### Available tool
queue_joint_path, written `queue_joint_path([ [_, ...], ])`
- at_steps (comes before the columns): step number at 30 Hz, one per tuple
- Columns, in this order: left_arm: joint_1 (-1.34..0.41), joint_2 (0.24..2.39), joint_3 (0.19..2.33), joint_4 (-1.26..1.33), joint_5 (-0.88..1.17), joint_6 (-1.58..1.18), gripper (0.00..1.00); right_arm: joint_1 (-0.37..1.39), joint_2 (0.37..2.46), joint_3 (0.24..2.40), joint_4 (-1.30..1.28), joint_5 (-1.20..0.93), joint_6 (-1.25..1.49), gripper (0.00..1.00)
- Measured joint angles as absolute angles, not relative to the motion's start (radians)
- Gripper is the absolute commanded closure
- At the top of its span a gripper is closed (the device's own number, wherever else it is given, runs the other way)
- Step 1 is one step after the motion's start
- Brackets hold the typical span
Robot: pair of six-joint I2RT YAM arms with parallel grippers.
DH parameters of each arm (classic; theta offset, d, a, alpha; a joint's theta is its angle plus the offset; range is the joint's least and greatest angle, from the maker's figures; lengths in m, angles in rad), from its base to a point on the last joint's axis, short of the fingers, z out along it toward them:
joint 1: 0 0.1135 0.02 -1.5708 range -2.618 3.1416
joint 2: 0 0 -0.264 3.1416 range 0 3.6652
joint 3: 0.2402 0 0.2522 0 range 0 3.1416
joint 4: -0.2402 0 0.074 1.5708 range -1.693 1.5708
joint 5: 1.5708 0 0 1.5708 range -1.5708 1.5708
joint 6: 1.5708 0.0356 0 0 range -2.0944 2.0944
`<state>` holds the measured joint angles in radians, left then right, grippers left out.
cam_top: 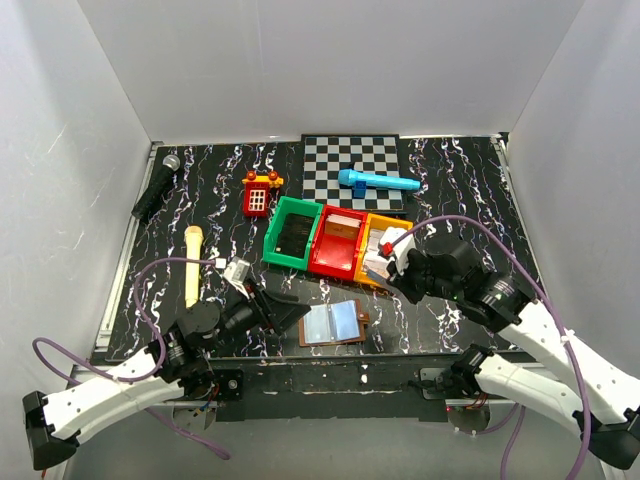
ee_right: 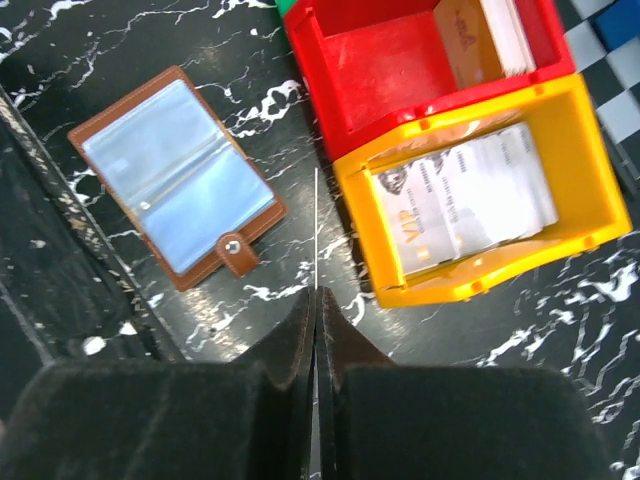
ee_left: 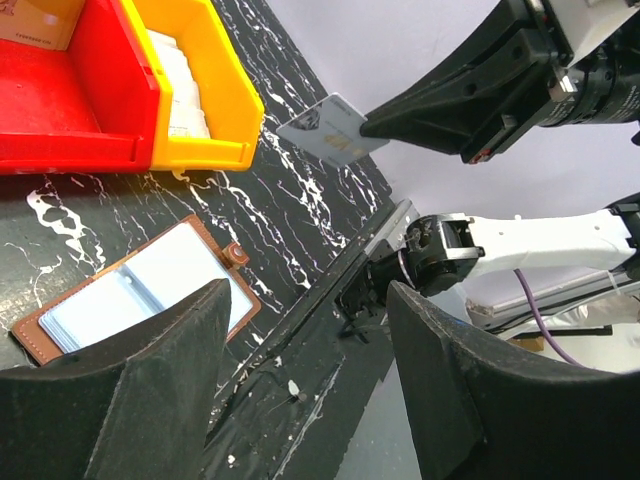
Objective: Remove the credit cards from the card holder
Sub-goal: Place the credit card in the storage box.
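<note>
The brown card holder (cam_top: 335, 323) lies open on the black table, its pale blue pockets up; it also shows in the left wrist view (ee_left: 140, 285) and the right wrist view (ee_right: 180, 175). My right gripper (ee_right: 317, 292) is shut on a pale credit card (ee_left: 325, 130), seen edge-on as a thin line (ee_right: 317, 230), and holds it above the table between the holder and the yellow bin (ee_right: 590, 150). More whitish cards (ee_right: 470, 200) lie in that bin. My left gripper (ee_left: 305, 300) is open and empty, just left of the holder.
A red bin (cam_top: 338, 240) with a tan card (ee_right: 465, 40) and a green bin (cam_top: 292, 232) stand left of the yellow one. Behind are a chessboard (cam_top: 352, 170) with a blue microphone (cam_top: 378, 181), a red toy phone (cam_top: 258, 195), a black microphone (cam_top: 156, 186) and a wooden handle (cam_top: 192, 265).
</note>
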<state>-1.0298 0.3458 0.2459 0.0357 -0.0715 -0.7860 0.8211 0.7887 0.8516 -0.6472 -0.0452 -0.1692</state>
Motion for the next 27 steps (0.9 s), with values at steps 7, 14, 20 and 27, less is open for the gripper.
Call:
queue_joint_path([
  [7,-1.03,0.395,0.245,0.047,-0.065,-0.781,0.37,0.708,0.865,0.836,-0.588,-0.147,-0.375,0.99],
  [14,-1.03,0.417,0.245,0.059,-0.048,-0.781,0.37,0.538,1.016,0.836,-0.515,-0.294,-0.485,0.99],
  [20,-1.03,0.386,0.245,0.043,-0.047,-0.778,0.37,0.464,1.109,0.882,-0.488,-0.379,-0.543,0.99],
  [27,-1.03,0.381,0.245,0.021,-0.047,-0.769,0.38,0.437,1.17,0.878,-0.438,-0.394,-0.578,0.99],
])
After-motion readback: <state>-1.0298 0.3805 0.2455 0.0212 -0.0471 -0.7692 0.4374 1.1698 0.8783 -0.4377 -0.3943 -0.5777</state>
